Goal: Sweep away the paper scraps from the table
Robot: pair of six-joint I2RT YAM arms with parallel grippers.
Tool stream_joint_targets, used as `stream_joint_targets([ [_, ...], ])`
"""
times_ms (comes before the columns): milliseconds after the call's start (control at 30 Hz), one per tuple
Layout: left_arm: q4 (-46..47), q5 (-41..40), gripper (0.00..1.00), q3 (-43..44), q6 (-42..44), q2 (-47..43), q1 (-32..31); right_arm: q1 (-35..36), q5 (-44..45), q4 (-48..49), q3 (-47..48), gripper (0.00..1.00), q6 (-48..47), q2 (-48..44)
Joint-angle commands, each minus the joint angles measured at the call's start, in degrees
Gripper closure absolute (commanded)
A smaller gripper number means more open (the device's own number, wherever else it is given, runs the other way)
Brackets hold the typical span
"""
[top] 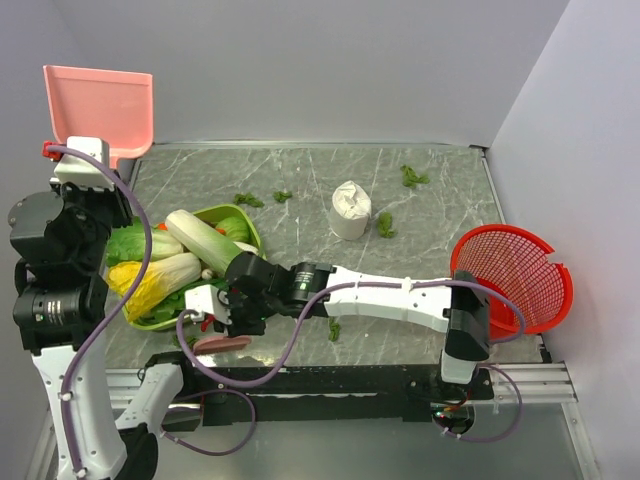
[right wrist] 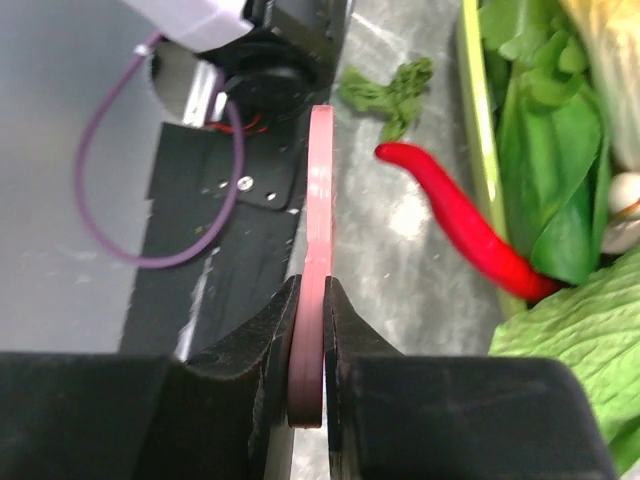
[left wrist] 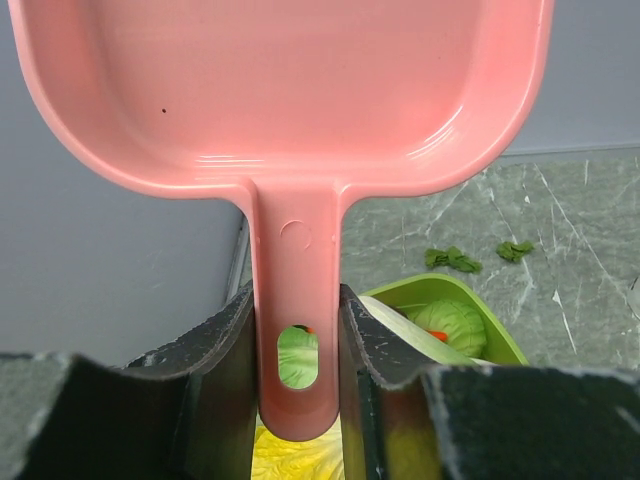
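Pink dustpan point(left wrist: 290, 90) — front lip beyond the left wrist view's top edge; pink strip point(right wrist: 318, 200) edge-on, shape unclear.

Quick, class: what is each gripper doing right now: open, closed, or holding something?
Left gripper: closed on the handle of the pink dustpan.
Right gripper: closed on a thin pink flat tool, seen edge-on.

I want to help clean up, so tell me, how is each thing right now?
left tool, shut on the pink dustpan handle, raised in the air.
right tool, shut on a thin pink piece.
paper scraps, scattered loose on the table.
red basket, tilted at the right table edge.
green tray, full of vegetables.
white lump, standing upright.
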Motion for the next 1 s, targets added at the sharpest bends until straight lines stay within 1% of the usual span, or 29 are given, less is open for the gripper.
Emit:
stream_joint_targets([
  [0,0.7,1.6,0.99,0.8,-1.2,0.0,1.4,0.8,5.5,6.6,2.3,1.0,-1.2,-0.1],
  [133,1.1,4.6,0.99,1.1,-3.1,1.5,3.4,0.8,6.4,8.7,3.0,1.0,0.0,1.2],
  [233,0.9,6.6,0.99,1.4,-3.2,2.1,4.1,0.8,5.1,11.8,2.3,1.0,0.9,1.4],
  [433,0.2,7.0,0.99,0.2,-3.4,1.7,4.3,0.7,3.1,18.7,0.8,1.0,3.3,3.0],
  [733,-0.7,9.0,0.99,1.3,-3.8,2.3,4.8,-0.2,1.2,28.0,-0.3,1.0,10.1,6.0],
  [933,-1.2,10.9,0.99,1.4,-4.1,2.2,5.3,-0.4,-0.3,29.5,0.0,1.0,10.9,8.0],
  [967,-1.3,10.7,0.99,1.2,-4.1,1.9,5.4,-0.3,-0.5,31.1,-0.4,1.0,10.7,8.1],
])
